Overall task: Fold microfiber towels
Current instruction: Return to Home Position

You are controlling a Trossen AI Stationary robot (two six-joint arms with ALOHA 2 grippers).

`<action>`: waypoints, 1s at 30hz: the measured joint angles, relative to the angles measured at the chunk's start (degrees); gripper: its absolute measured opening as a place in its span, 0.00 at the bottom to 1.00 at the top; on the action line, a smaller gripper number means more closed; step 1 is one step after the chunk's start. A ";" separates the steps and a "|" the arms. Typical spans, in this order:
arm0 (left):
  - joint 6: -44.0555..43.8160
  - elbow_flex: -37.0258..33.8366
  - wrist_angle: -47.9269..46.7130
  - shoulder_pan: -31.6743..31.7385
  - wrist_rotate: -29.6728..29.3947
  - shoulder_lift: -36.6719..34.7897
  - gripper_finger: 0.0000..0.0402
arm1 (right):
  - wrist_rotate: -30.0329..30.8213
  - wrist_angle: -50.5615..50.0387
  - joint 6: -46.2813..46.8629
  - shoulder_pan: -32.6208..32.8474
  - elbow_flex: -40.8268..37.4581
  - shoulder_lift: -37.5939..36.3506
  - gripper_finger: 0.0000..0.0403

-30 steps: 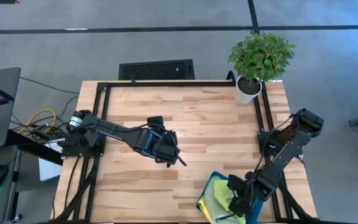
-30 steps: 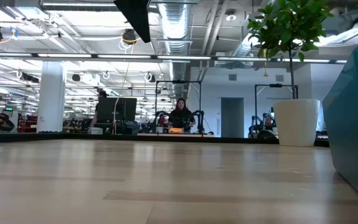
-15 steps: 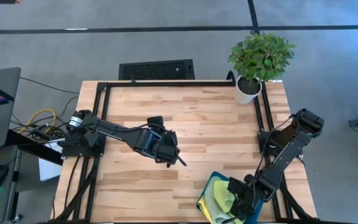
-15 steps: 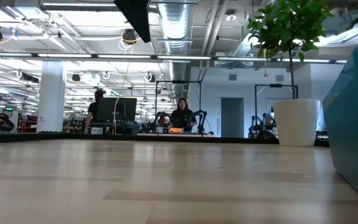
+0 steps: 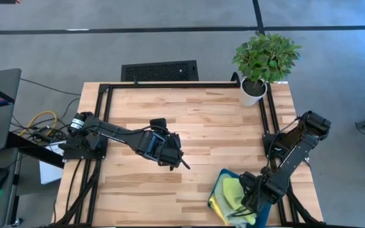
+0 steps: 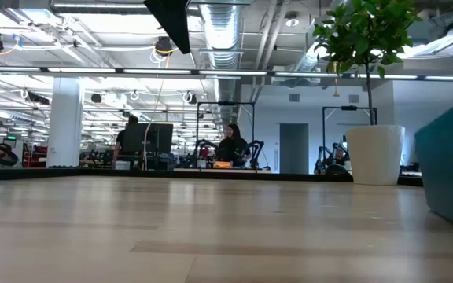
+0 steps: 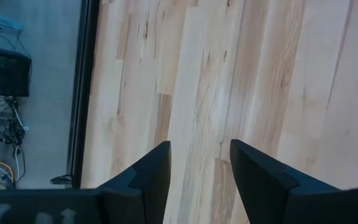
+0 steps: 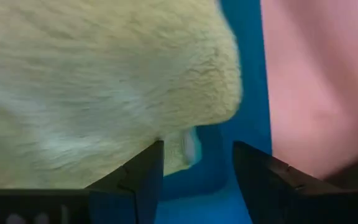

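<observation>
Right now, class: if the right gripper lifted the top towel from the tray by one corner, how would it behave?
The lime green towel would likely droop and unfold: it lies in soft rounded folds in the teal tray. Its fuzzy pile probably resists slipping in the open right gripper.

Right wrist view: right gripper point(image 8: 197, 171) over the tray.
We observed a pale lime-green towel point(image 8: 92, 81) with a fuzzy pile lying in the blue tray point(image 8: 248, 74). A paler cloth edge point(image 8: 188, 148) showed from under its corner. The gripper's two dark fingers point(image 8: 138, 183) stood apart, framing the towel's corner and the tray floor. Beside the tray wall we noted a plain pale surface point(image 8: 322, 81).
</observation>
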 joint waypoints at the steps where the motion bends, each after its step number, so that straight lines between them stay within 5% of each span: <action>1: 0.00 0.00 0.00 0.00 0.00 -0.02 0.39 | 0.00 -1.91 0.00 0.00 0.00 0.00 0.53; 11: 0.17 0.00 -0.34 -0.15 1.52 -0.02 0.39 | 1.60 -11.78 -1.43 -1.19 0.81 -0.70 0.53; 17: 1.11 0.00 -4.52 -1.00 3.57 -0.02 0.39 | 13.63 -13.45 -8.54 -2.12 5.24 -3.76 0.52; 23: -3.20 0.00 -10.82 -2.76 -1.89 -0.83 0.38 | 26.19 -13.64 -17.26 -3.15 7.76 -8.69 0.52; 30: -6.27 0.00 -11.84 -5.00 -2.91 -6.82 0.25 | 39.46 -19.25 -22.50 -6.10 8.81 -15.28 0.45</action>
